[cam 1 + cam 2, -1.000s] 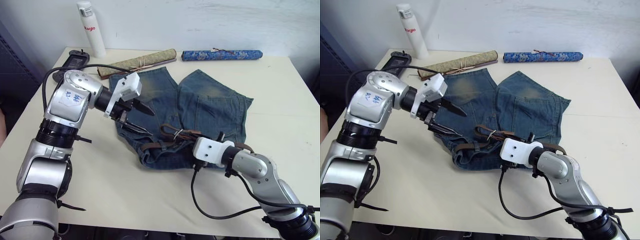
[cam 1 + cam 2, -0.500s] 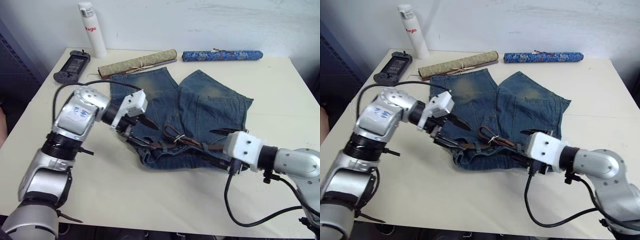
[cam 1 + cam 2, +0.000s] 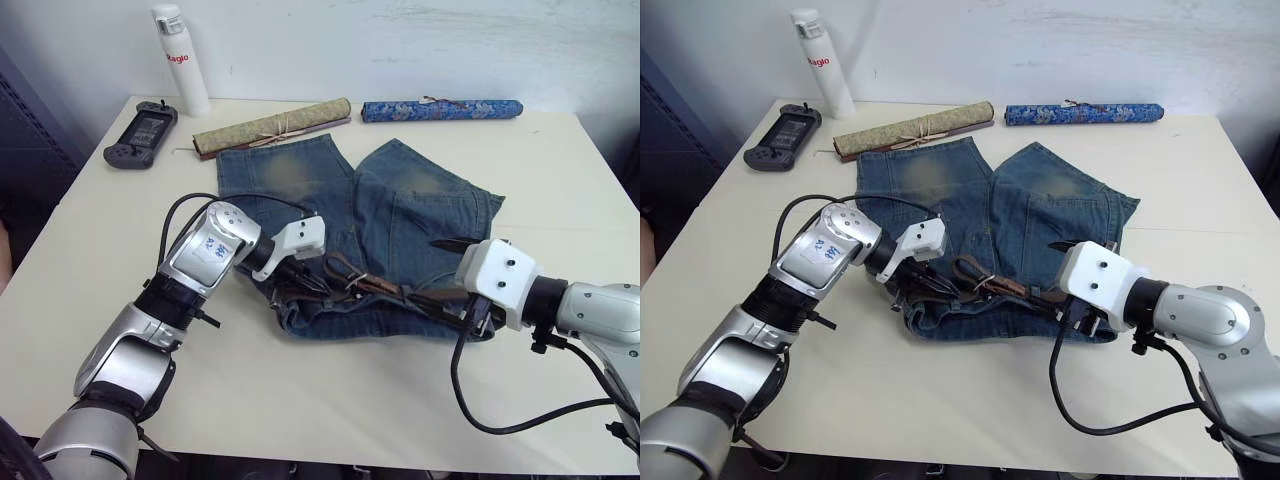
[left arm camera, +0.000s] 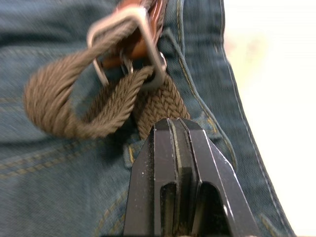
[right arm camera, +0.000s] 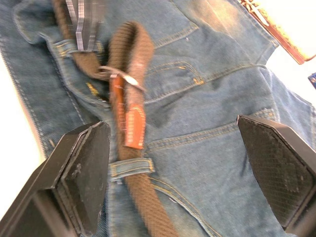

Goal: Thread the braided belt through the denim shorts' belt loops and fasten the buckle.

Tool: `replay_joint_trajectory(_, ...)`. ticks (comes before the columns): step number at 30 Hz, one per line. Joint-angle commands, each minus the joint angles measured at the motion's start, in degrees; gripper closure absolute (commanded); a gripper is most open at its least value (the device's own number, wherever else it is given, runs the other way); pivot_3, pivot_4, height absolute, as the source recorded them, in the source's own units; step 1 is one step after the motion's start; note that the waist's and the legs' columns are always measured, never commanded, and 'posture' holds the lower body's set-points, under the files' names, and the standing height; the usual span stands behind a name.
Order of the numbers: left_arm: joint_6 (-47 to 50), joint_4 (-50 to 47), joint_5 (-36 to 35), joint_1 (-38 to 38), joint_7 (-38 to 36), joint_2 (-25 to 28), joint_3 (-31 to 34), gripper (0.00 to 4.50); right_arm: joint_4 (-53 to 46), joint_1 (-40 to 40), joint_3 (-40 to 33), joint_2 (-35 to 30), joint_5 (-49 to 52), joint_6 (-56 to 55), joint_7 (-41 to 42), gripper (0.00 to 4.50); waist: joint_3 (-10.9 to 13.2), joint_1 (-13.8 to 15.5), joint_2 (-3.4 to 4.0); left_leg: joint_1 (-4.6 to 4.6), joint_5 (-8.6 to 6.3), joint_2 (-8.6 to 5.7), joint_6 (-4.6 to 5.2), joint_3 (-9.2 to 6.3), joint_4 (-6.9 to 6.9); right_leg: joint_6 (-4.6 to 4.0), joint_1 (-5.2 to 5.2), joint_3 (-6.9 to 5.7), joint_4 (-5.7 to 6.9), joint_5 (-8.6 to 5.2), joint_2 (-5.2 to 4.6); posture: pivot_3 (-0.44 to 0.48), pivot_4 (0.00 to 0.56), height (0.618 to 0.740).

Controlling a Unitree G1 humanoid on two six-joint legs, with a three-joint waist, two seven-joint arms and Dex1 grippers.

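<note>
The denim shorts (image 3: 420,200) lie flat on the table, waistband toward me. The braided belt (image 3: 380,288) runs along that waistband and curls into a loop near its left end. There its silver buckle (image 4: 116,22) lies on the denim. My left gripper (image 3: 303,277) is down at this end, shut, its fingertips (image 4: 173,129) touching the braid just short of the buckle. I see no strap between them. My right gripper (image 3: 443,272) hovers open over the waistband's right part. In its wrist view the belt (image 5: 133,49) passes under a belt loop (image 5: 131,168).
Along the table's far side stand a white bottle (image 3: 170,45), a black game controller (image 3: 138,132), a tan rolled mat (image 3: 272,125) and a blue patterned roll (image 3: 440,108). A black cable (image 3: 500,420) loops from my right wrist over the table's near part.
My left gripper came down from above the shorts' left leg to the belt's buckle end and shut. My right gripper drew back to the right and opened wider.
</note>
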Motion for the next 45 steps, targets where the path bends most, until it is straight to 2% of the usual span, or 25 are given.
replay_joint_trajectory(1,-1.95,-2.45,2.14,2.32,0.22,0.24,-2.02,4.46,-1.45,-0.65,-1.28,-1.13,1.17,0.40,-0.72,0.14,0.00,-0.02,0.00,0.00,0.00,0.00,0.00,0.00,0.00,0.00,0.00,0.00,0.00,0.00,0.00,0.000,0.150,0.686)
replay_joint_trajectory(6,-2.41,-4.47,4.04,6.01,2.20,-0.50,-3.36,4.46,0.05,-1.09,4.09,-1.55,-0.88,1.02,-2.27,0.14,-0.07,-0.02,0.02,0.04,0.00,0.00,0.00,0.00,0.00,0.00,0.04,0.01,-0.01,0.00,-0.01,0.000,0.150,0.686)
replay_joint_trajectory(12,-1.30,-5.36,4.06,6.89,3.63,-0.84,-2.12,4.46,4.39,-3.36,13.66,2.63,-3.70,0.90,-6.33,0.14,-0.16,0.07,0.06,0.08,0.00,0.00,0.00,0.00,0.01,0.00,0.08,0.01,-0.02,0.00,-0.03,0.000,0.150,0.686)
replay_joint_trajectory(19,-1.77,-5.45,4.49,7.02,3.85,0.62,-1.28,4.46,10.84,-4.32,19.42,2.93,-10.16,-5.73,-8.27,0.14,-0.18,0.02,0.07,0.08,0.00,-0.01,0.00,0.00,0.01,0.00,0.07,0.01,0.00,0.00,-0.03,0.000,0.150,0.686)
replay_joint_trajectory(24,-1.98,-5.38,4.36,6.91,3.98,0.82,-1.16,4.46,12.73,-3.91,19.69,3.94,-12.07,-8.40,-9.06,0.14,-0.19,-0.09,0.10,0.09,0.00,0.00,0.00,0.01,0.00,-0.01,0.06,0.01,0.01,0.00,-0.01,0.000,0.150,0.686)
replay_joint_trajectory(36,-2.45,-4.91,4.53,7.19,4.23,0.85,-1.23,4.46,13.44,-5.72,16.07,6.30,-8.64,-8.33,-7.89,0.14,-0.20,-0.12,0.11,0.10,0.00,0.01,0.00,0.01,0.01,-0.01,0.06,0.02,0.02,0.00,-0.01,0.000,0.150,0.686)
replay_joint_trajectory(45,-2.99,-4.75,4.91,7.87,4.16,1.24,-1.58,4.46,13.82,-6.35,16.41,4.69,-9.17,-9.21,-5.53,0.14,-0.20,-0.08,0.11,0.10,0.00,0.00,0.00,0.01,0.01,-0.01,0.06,0.02,0.02,0.00,-0.01,0.000,0.150,0.686)
